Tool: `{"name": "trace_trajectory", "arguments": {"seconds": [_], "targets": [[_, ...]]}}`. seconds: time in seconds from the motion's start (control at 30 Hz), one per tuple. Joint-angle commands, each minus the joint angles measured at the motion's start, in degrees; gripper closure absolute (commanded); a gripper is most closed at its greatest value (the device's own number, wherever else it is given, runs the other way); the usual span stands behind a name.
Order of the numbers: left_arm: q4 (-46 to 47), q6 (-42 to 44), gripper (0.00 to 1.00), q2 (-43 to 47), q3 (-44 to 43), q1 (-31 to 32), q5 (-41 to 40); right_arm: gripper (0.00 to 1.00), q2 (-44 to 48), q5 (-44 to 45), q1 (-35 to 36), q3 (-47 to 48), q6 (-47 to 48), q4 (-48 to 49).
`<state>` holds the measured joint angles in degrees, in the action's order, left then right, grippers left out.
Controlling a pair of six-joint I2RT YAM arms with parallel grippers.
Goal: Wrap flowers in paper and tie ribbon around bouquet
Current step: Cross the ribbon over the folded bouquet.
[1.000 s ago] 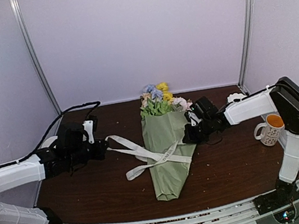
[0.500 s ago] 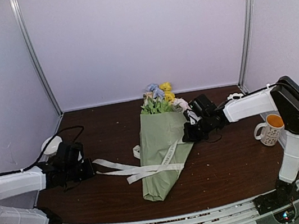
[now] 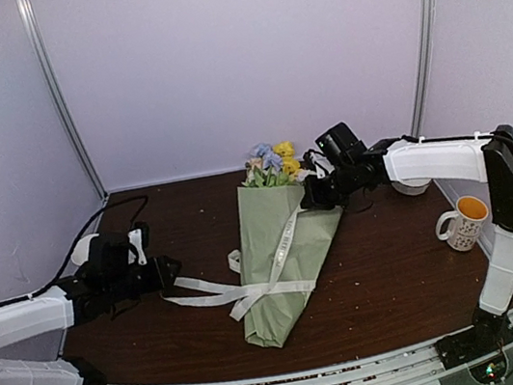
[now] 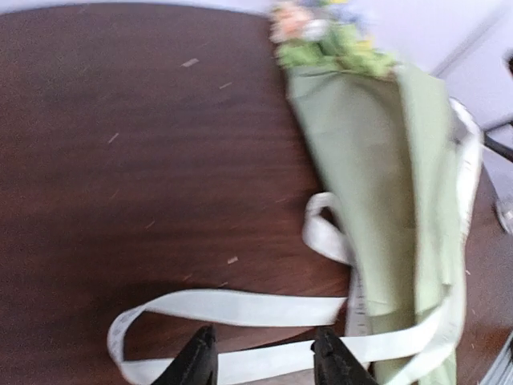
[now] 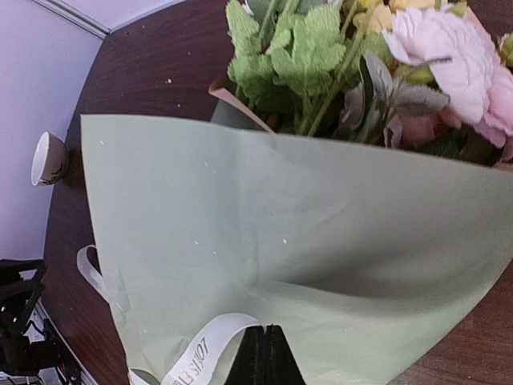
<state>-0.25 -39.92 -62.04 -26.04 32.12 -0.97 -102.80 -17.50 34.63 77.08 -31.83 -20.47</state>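
Bouquet (image 3: 281, 257) is laid on the dark surface (image 3: 397, 278), with the flowers (image 3: 271, 163) pointed toward the far wall and the sage paper (image 3: 273, 234) crossed by the ribbon (image 4: 240, 309). One ribbon end is pinched in the closed jaws of the right gripper (image 3: 312, 196) beside the flowers. The loose strands are spread leftward, where one is straddled, ungripped, by the parted jaws of the left gripper (image 4: 264, 345).

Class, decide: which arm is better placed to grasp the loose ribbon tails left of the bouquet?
Left. The left tool is open just above the ribbon tails; the right tool is shut on the ribbon's other end beside the flowers.
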Motion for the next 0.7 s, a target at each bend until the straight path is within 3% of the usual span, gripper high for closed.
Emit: {"name": "trace_trajectory", "arguments": {"seconds": [0.0, 0.13, 0.23, 0.47, 0.67], "targets": [[8.00, 24.13, 0.56, 0.73, -8.54, 10.36, 6.63, 1.00, 0.24, 2.53, -1.49, 5.00, 1.66, -3.58], [4.07, 38.90, 0.47, -6.14, -15.81, 19.16, 12.77, 1.00, -2.69, 2.29, -2.62, 7.82, 1.41, -5.09], [-3.21, 47.14, 0.43, -16.04, -22.28, 21.55, 14.84, 1.00, -3.59, 3.34, -2.97, 8.45, 1.16, -5.30], [-10.47, 59.14, 0.39, -30.55, -31.13, 25.15, 6.51, 1.00, -3.46, 4.11, -3.26, 7.40, 1.46, -6.03], [-15.86, 62.28, 0.44, -39.93, -38.27, 25.60, -2.30, 1.00, -0.94, 3.18, -3.19, 2.49, 0.93, -3.63]]}}
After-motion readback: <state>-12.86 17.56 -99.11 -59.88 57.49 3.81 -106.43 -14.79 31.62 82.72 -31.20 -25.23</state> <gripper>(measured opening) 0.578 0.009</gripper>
